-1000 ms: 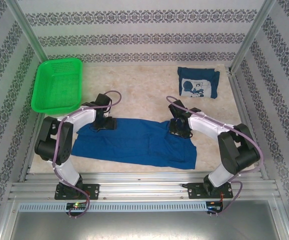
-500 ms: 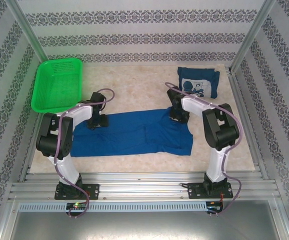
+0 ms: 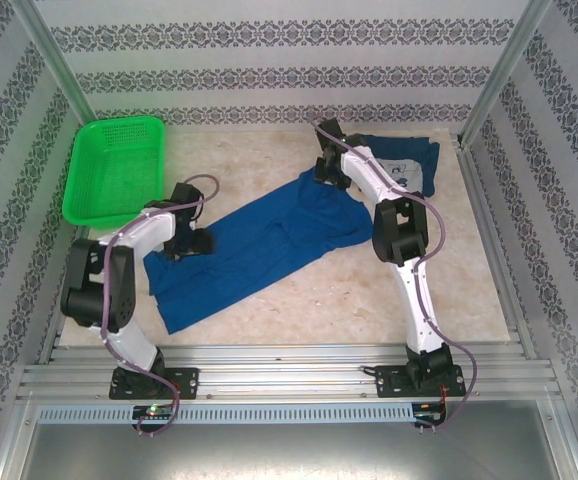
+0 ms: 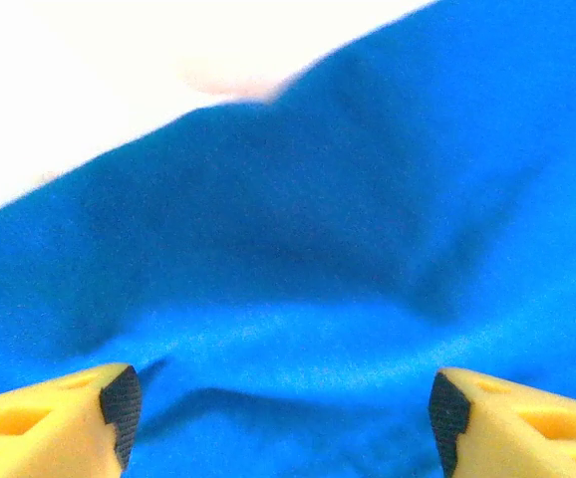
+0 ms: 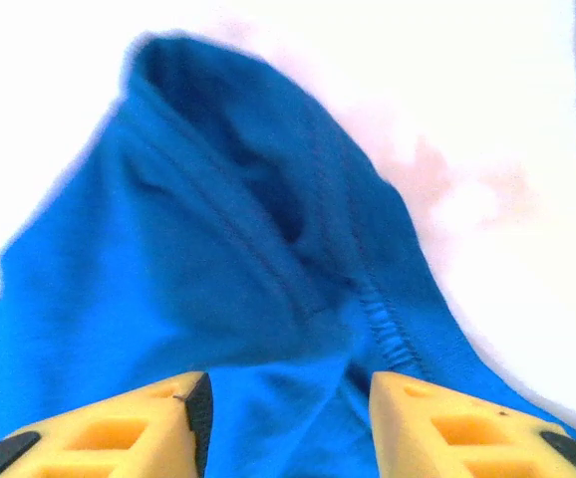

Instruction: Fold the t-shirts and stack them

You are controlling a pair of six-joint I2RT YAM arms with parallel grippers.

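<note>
While your left gripper point(image 4: 283, 408) stands wide open and your right gripper point(image 5: 288, 408) half open, both empty, the loose t-shirt point(image 3: 259, 245), laid out long and slanting up towards the folded t-shirt point(image 3: 419, 165), may snag a lifting finger.

Patterned wallpaper walls point(image 3: 269, 60) all round, pale marbled tabletop point(image 3: 329, 300), possibly stone, evenly lit; silver posts point(image 3: 54, 60) at far corners, ribbed rails point(image 3: 289, 375) along near edge.
</note>
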